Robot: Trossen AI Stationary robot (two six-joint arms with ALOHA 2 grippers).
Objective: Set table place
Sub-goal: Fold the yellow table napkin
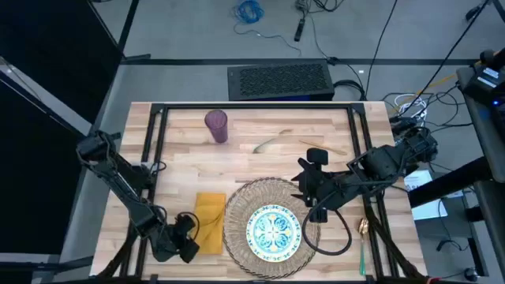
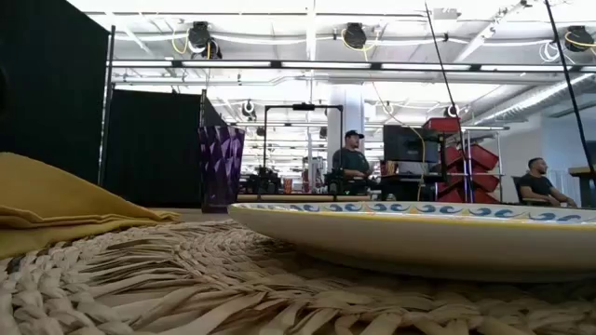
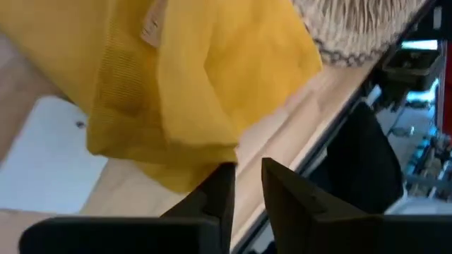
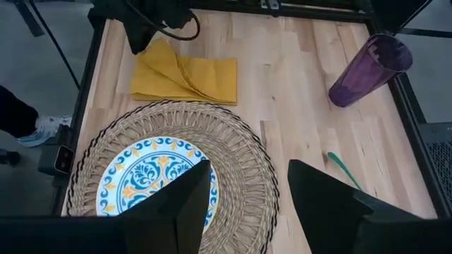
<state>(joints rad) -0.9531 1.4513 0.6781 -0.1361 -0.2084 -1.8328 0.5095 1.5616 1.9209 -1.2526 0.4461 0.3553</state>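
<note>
A blue-green patterned plate (image 1: pixel 274 230) sits on the round woven mat (image 1: pixel 241 207) at the table's near edge. The yellow napkin (image 1: pixel 210 221) lies folded on the wood just left of the mat. My left gripper (image 3: pixel 247 187) hovers at the napkin's near left corner with only a narrow gap between its fingers, and nothing sits in that gap. Over the mat's far right rim my right gripper (image 4: pixel 247 204) is wide open and empty. The purple tumbler (image 1: pixel 216 126) stands upright far back on the left.
Two cutlery pieces (image 1: pixel 272 143) (image 1: pixel 323 147) lie on the wood behind the mat. A teal-handled spoon (image 1: pixel 362 251) lies near the right front corner. The black frame rails (image 1: pixel 158 134) run along the table's sides. Bare wood shows between the tumbler and the napkin.
</note>
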